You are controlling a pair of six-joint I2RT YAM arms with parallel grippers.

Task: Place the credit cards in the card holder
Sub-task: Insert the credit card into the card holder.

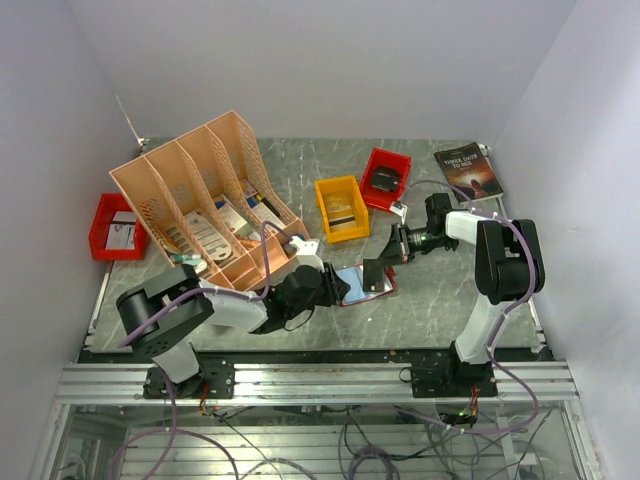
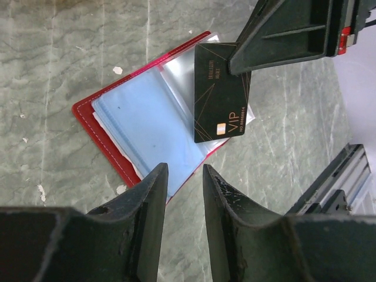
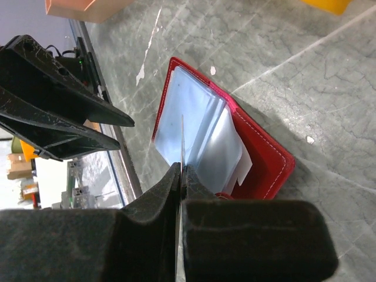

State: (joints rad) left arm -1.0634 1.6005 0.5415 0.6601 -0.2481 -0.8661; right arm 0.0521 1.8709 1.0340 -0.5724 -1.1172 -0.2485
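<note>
**Left claw waits empty as the right claw brings a card to the open holder**

Left claw point(image 2: 183, 176) sits closest to the lens. It is released, with nothing between its fingers, and hovers just over the near edge of the card holder point(image 2: 87, 114). The holder lies spread open on the bench point(image 2: 53, 53), its clear pockets point(image 2: 141, 117) facing up. The right claw point(image 3: 181, 171) is clenched on a black card point(image 2: 218, 97), gripping it by its upper corner. The card hangs over the holder's far-side pockets. From the right wrist it shows only as a thin edge between the pads.

The step in hand looks like feeding this card into a sleeve. I cannot tell which way the sleeve mouths open, so the free edge should find a mouth first. From there a shallow tilt and a slide along the plastic would suit better than a downward stab, since the sleeves look floppy and could buckle. The holder is light and may skid, so the left claw could pin the red cover down while the card goes in.
</note>
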